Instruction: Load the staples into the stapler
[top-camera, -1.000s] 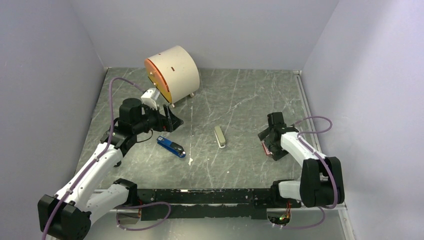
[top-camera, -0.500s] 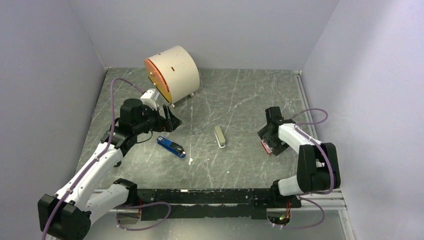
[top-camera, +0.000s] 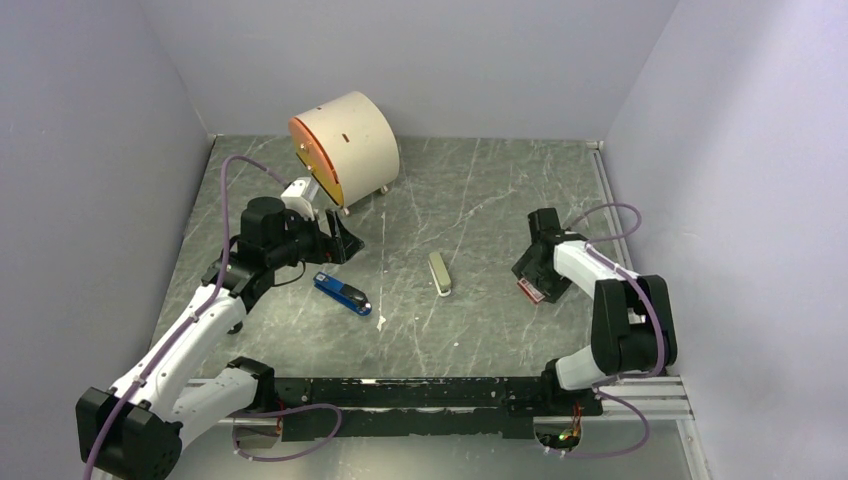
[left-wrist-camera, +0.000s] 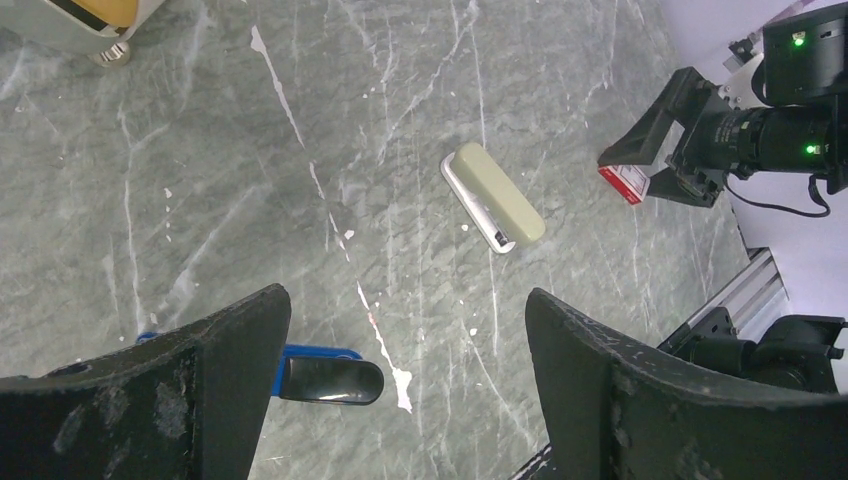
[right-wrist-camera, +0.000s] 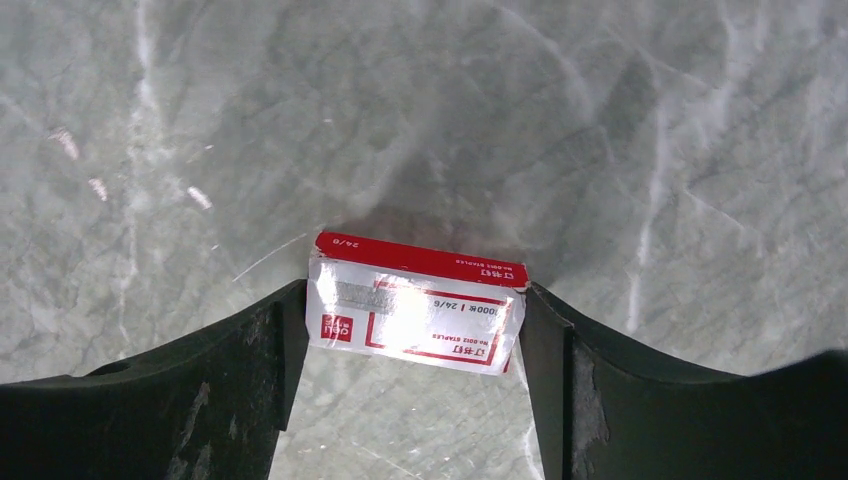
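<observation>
- The step in hand looks like taking up the box (right-wrist-camera: 415, 320) of staples with the right claw (right-wrist-camera: 413, 298). No loose strip shows anywhere, so the staples are probably inside it.
- To do it well, keep the squeeze on the short ends, centred, and light. It looks like thin card under a glossy wrap, so it will likely dent if pressed hard and slide if pressed too little.
- Lift straight up and keep the box level, with one flap clear of the fingers so the other arm can get at the strip.
- Carry it toward the stapler (top-camera: 342, 294), which lies on the surface (top-camera: 480, 200) well left of the box and just in front of the left claw (left-wrist-camera: 405, 300). The grey-green stapler (top-camera: 439, 273) lies between them and is best avoided.
- No open channel shows on the stapler, so it probably has to be opened before any strip goes in.
- Right claw: narrowed to the box's length, with a finger (right-wrist-camera: 250, 360) against each short end, so it is grasping the box. Whether the grip is firm yet, or the box has left the surface, I cannot tell.
- Left claw: released, spread wide, holding and touching nothing. It hangs above the surface with the stapler's end showing beside its left finger.
</observation>
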